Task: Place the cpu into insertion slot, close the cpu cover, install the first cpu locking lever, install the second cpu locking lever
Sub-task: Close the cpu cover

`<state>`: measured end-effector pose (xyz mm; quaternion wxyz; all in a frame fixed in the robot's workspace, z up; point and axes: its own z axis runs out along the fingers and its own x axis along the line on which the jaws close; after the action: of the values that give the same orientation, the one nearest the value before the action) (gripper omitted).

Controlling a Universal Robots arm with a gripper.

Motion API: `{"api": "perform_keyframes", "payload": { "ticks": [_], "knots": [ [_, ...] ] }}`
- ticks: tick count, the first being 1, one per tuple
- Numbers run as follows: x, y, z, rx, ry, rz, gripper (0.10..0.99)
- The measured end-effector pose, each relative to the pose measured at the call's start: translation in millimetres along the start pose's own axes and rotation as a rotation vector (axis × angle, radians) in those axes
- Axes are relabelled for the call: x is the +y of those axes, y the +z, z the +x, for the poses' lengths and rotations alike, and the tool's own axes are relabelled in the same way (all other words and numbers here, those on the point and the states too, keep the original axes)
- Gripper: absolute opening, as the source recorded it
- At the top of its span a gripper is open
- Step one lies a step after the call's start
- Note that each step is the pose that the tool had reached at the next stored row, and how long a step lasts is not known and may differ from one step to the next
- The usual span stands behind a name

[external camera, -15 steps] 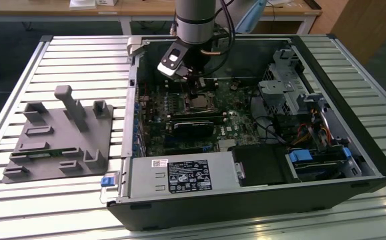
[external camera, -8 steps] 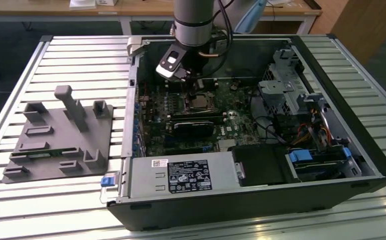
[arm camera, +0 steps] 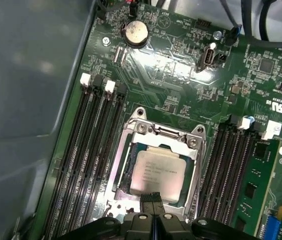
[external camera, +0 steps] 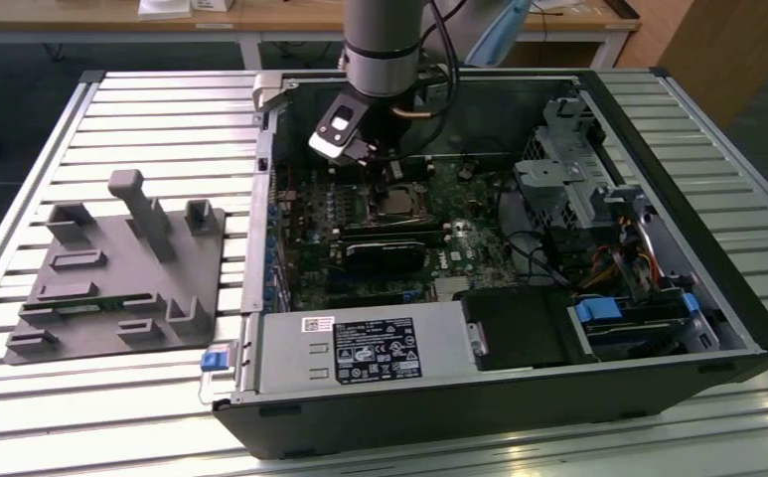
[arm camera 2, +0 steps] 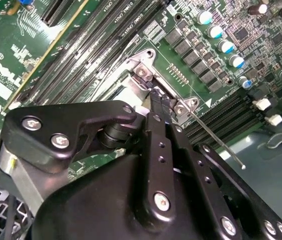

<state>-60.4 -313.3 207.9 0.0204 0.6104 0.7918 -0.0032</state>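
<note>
We see the gripper (arm camera: 153,197) reaching down into the open computer case (external camera: 701,328), its two black fingers drawn together with almost no gap; they pinch nothing. Just below and ahead of the fingertips, the cpu (arm camera: 158,172) sits in the insertion slot (arm camera: 139,127) on the green motherboard (arm camera: 171,65), with the cpu cover (arm camera: 193,170) lying flat around it. In the second wrist view, a thin locking lever (arm camera 2: 216,137) angles away from the socket corner just beside the fingertips.
</note>
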Motion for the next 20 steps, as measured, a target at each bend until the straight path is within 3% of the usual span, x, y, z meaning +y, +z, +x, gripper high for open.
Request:
{"api": "perform_keyframes", "payload": {
  "ticks": [15, 20],
  "knots": [
    [-0.6, 6.4, 0.5, 0.0002, 0.000, 0.000, 0.106],
    [2.3, 9.1, 0.0, -0.0002, 0.000, 0.001, 0.106]
  ]
}}
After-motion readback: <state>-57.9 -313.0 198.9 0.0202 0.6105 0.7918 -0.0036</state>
